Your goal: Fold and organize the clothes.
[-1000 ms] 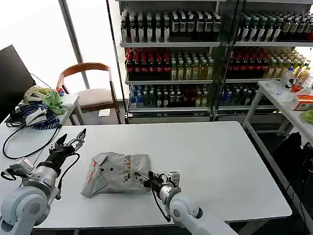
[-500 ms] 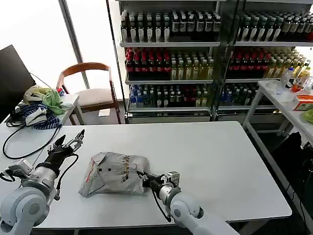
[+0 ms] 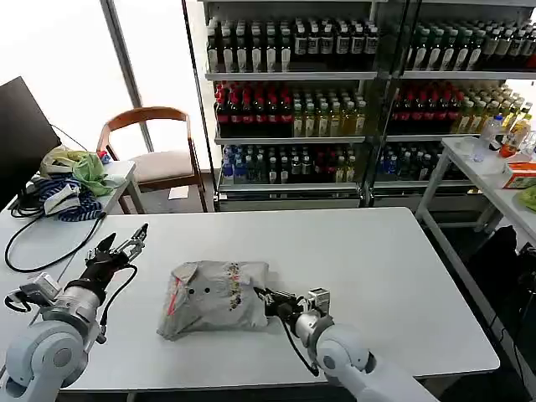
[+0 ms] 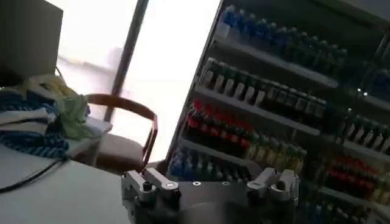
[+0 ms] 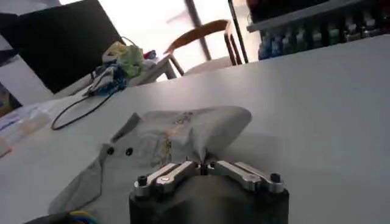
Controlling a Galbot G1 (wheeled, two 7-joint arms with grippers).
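The shirt (image 3: 219,295) lies as a folded grey bundle on the white surface (image 3: 377,268), just ahead of the right gripper (image 3: 270,301), with its collar and dark buttons on the side away from that gripper. The right gripper is low over the surface and clenched on the shirt's near edge; from its own wrist camera the fingers (image 5: 183,170) are pressed together with a tuck of cloth (image 5: 198,137) rising from between them. The left gripper (image 3: 117,247) hangs above the surface well to the far side of the shirt, fingers spread, grasping nothing.

The step in hand looks like positioning the folded shirt: the folding seems largely done, and the right arm is dragging or tidying the bundle by its edge.

The next move probably calls for setting the bundle where it belongs, then letting go without lifting, so the top layer does not peel open. A one-edge grip can pull the fold apart if drawn sideways; the left gripper could steady the opposite side.
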